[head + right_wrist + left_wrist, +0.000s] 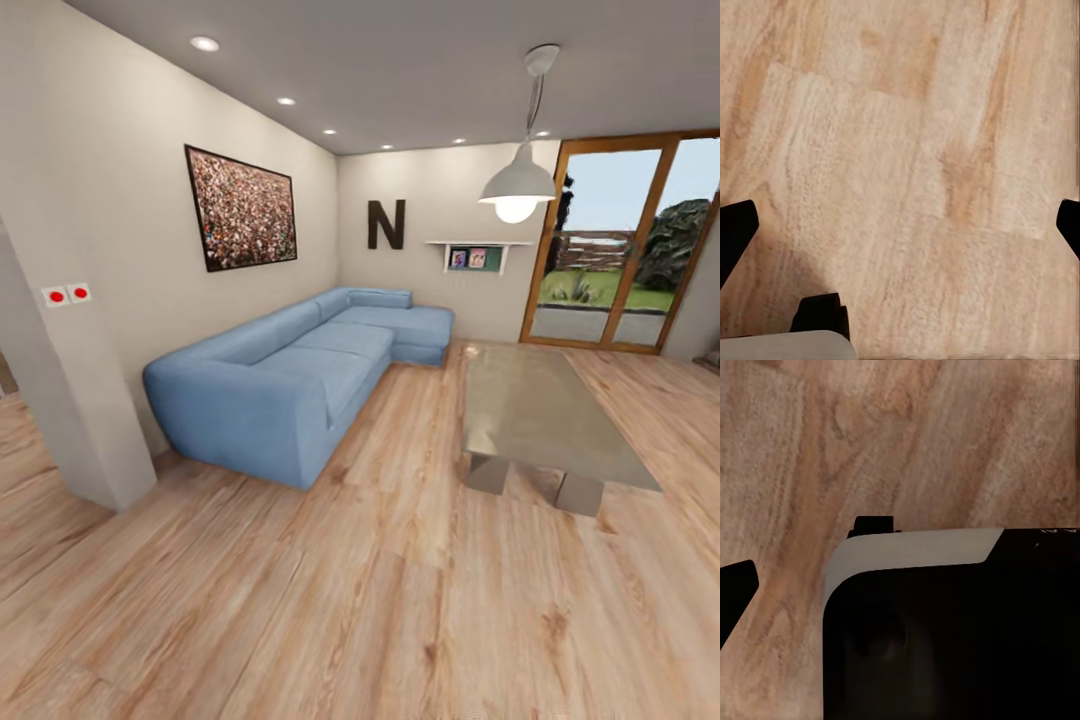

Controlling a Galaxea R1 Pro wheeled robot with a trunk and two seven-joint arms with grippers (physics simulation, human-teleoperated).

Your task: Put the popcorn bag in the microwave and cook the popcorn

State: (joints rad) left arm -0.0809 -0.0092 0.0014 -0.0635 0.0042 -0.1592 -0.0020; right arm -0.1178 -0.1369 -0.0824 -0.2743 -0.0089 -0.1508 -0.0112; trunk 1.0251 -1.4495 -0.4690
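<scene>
None of the task looks done, judging by these views: the robot faces a living room, with no worktop, popcorn bag or microwave before it, so where the bag lies cannot be told and finding the kitchen, fetching the bag, loading and heating all appear to be left. The light wood floor runs from the near edge to the far walls, its planks bare and glossy. A blue corner sofa sits along the left wall, under a dark-framed picture; a big letter N hangs on the far wall beside a small shelf. To the right stands a low glass-topped table, with a white pendant lamp above it, and far right a wood-framed glass door opens on greenery. A grey pillar with two red-dotted switches stands near left. Both wrist cameras look down at floorboards. The right gripper has its dark fingertips spread at opposite edges of its view, released and grasping nothing. Of the left gripper only one dark fingertip is seen beside a dark, pale-edged body part, so I cannot tell its state.
</scene>
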